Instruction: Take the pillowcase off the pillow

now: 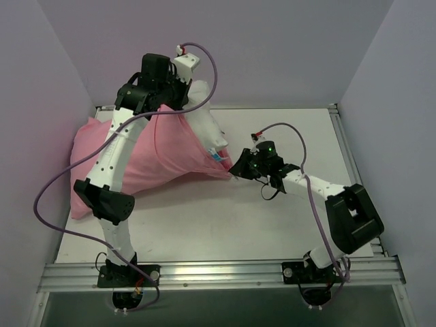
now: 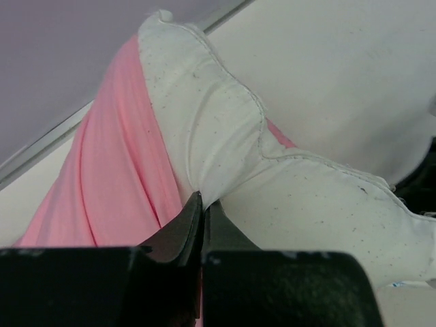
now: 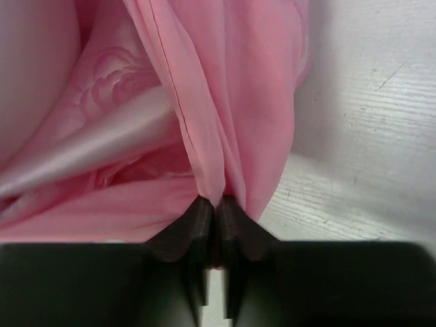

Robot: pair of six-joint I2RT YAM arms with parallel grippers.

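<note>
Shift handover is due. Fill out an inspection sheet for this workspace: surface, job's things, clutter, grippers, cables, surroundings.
Surface: white table, lightly scuffed.
Job's things: pink pillowcase covers most of the white pillow; one pillow end sticks out.
Clutter: nothing seen.
Grippers: left gripper shut on the pillow's exposed end; right gripper shut on the pillowcase edge.
Cables: purple cables loop loosely beside both arms.
Surroundings: lilac walls on three sides; metal rail at the near edge.
</note>
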